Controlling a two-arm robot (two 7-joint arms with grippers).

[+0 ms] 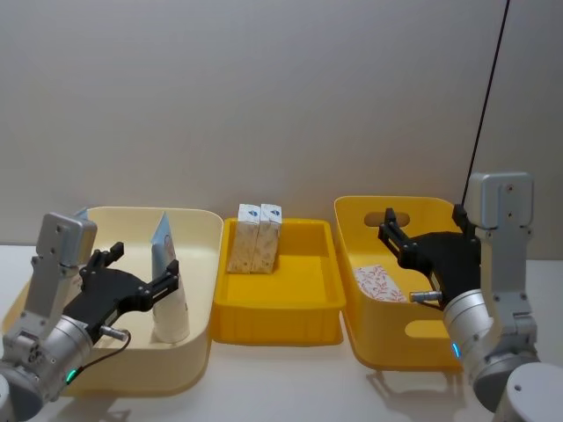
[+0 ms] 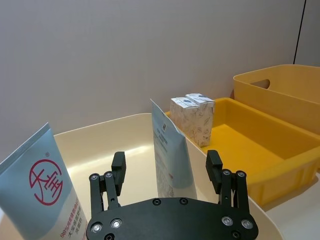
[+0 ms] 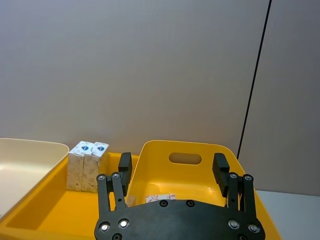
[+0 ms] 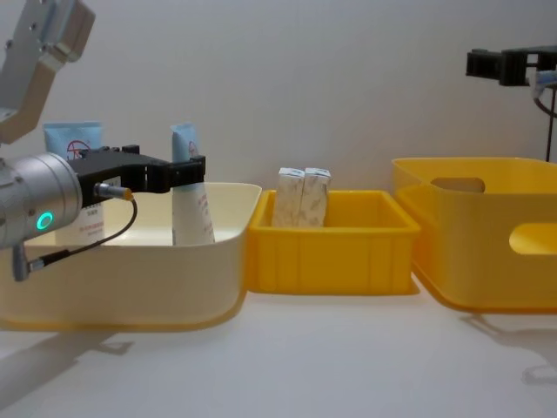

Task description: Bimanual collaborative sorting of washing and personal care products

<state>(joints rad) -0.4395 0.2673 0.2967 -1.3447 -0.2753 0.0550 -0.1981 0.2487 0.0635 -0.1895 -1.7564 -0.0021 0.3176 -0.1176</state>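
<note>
A pale-blue-and-white tube [image 1: 167, 294] stands upright on its cap in the cream bin [image 1: 201, 264], near the bin's right wall. A second tube [image 2: 37, 187], bearing a red round logo, stands at the bin's far left side (in the head view only its top corner peeks past the left arm). The left gripper [image 1: 145, 262] hangs inside this bin at about the height of the first tube's upper half. Its fingers [image 2: 118, 167] are spread wide. In the left wrist view the tube rises between them with a gap on each side, so nothing is clamped.

Just right of the cream bin sits the shallow yellow tray [image 1: 281, 321]. Two small cream cartons [image 1: 255, 237] stand upright in its far left corner, pressed side by side. The rest of the tray floor is bare.

Right of the tray is the deep yellow bin [image 1: 369, 207] with handle slots. A white carton with red-blue print [image 1: 380, 283] lies flat on its floor towards the left wall. The right gripper [image 1: 387, 230] hovers above this bin, well clear of the carton (in the chest view it sits high above the rim). Its fingers [image 3: 125, 167] are apart and hold nothing.

All three containers rest on a white table [image 4: 305, 357].
</note>
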